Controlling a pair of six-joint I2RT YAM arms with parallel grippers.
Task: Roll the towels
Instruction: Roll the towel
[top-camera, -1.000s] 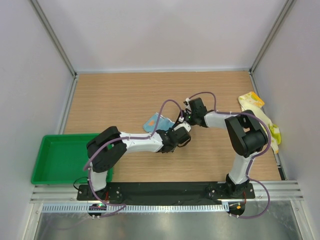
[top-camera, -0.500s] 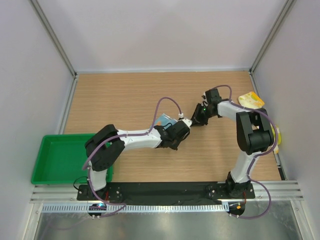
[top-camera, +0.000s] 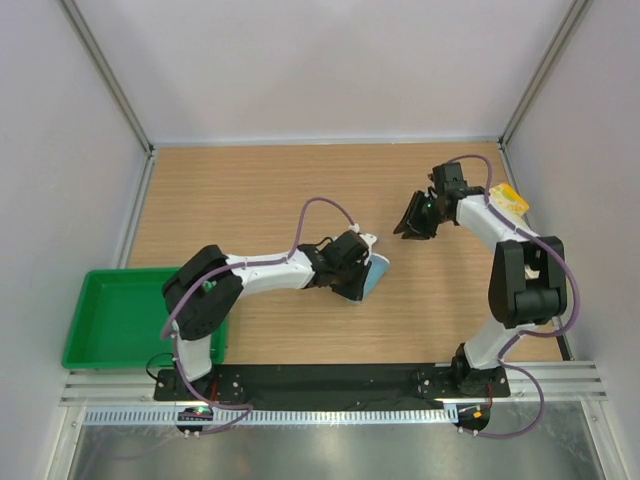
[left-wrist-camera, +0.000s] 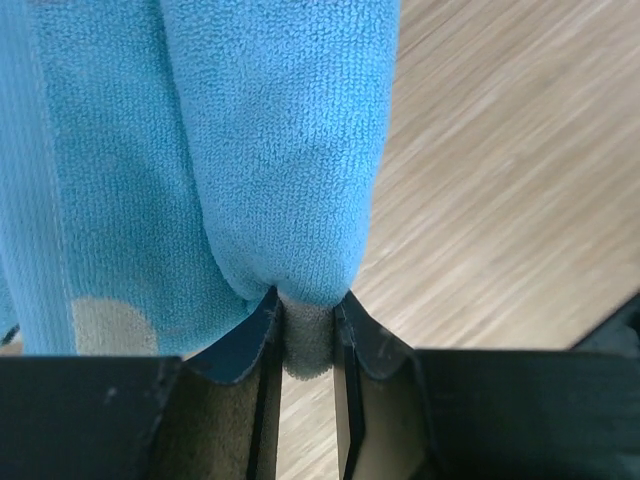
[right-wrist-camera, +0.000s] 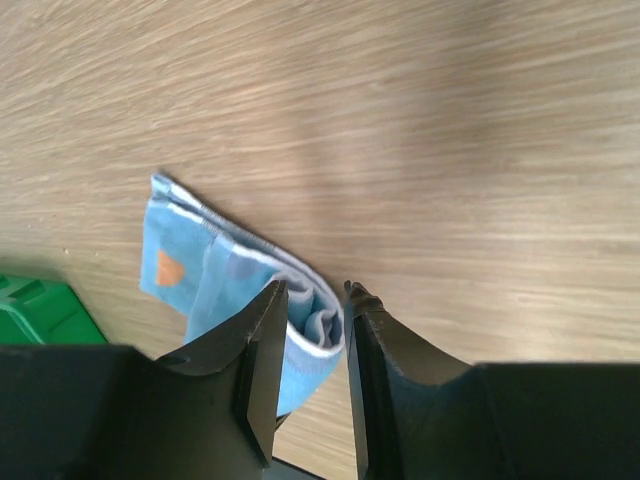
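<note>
On the wooden table (top-camera: 250, 200), the left gripper (left-wrist-camera: 305, 300) clamps the blue towel (left-wrist-camera: 280, 150) at its fold, seemingly to hold the layers together, while the right gripper (top-camera: 408, 226), parted and empty, hovers beyond it, the yellow towel (top-camera: 510, 198) behind its wrist.

From my feed I see a wood-grain tabletop (top-camera: 250, 190) closed in by plain white walls (top-camera: 320, 70) with metal frame posts (top-camera: 105, 75) in the corners. A green plastic tray (top-camera: 105, 325) sits at the near left edge, and its corner shows in the right wrist view (right-wrist-camera: 40, 310). A black base plate (top-camera: 330, 380) runs along the front, with a slotted white strip (top-camera: 300, 416) just below it.
</note>
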